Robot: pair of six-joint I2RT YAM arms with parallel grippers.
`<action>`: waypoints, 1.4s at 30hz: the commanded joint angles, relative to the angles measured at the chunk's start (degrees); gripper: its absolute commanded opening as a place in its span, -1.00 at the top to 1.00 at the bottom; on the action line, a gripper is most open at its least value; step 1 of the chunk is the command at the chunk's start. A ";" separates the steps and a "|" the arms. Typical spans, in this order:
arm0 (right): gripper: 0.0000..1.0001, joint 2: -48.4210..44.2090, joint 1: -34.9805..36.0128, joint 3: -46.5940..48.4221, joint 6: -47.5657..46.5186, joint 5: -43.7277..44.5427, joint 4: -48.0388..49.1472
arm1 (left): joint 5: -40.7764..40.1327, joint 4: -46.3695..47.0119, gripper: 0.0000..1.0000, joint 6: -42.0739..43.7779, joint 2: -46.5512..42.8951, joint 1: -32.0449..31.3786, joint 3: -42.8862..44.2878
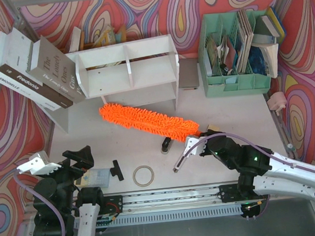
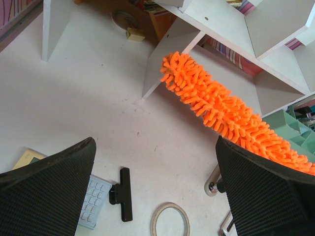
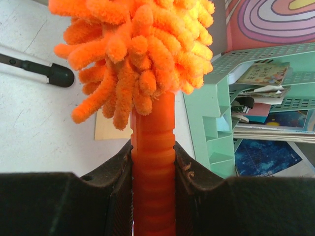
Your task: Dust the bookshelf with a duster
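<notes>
The duster [image 1: 147, 121] runs diagonally across the middle of the top view. Its fluffy orange tip sits at centre-left, just in front of the lower tier of the white bookshelf [image 1: 128, 71], and its handle end points to the lower right. The pile hangs well above the bench [image 1: 93, 140].

It looks light and very soft. The long microfibre strands should flatten against any edge and give no firm purchase, so the head is a poor place to grip. The ribbed plastic handle [image 3: 152, 147] is the stiff part, and its ridges should resist slipping. With the hold so far from the tip, the long head will probably sag and swing, so sweeps along the shelf likely need to be slow.

The right fingers [image 3: 118, 177] are closed tight on that handle, just below where the pile begins, with one pad pressed on each side. The left fingers [image 2: 49, 182] are spread as wide as they go and hold nothing. They hover over the lower left of the bench, near a black clip [image 2: 124, 194] and a roll of tape [image 2: 170, 220], well apart from the duster.
</notes>
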 commanded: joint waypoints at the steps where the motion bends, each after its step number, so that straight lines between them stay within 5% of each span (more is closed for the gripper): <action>1: 1.00 -1.56 0.05 -1.38 0.75 2.34 2.06 | 0.37 1.64 -0.97 0.13 0.48 0.49 -0.54; 17: 1.00 -2.49 0.01 7.72 3.86 -2.43 6.02 | 0.37 1.64 -0.97 0.13 0.45 0.49 -0.49; 42: 1.00 -7.22 0.05 9.75 8.80 2.14 -16.68 | 0.24 1.55 -0.97 0.13 0.97 0.48 -0.40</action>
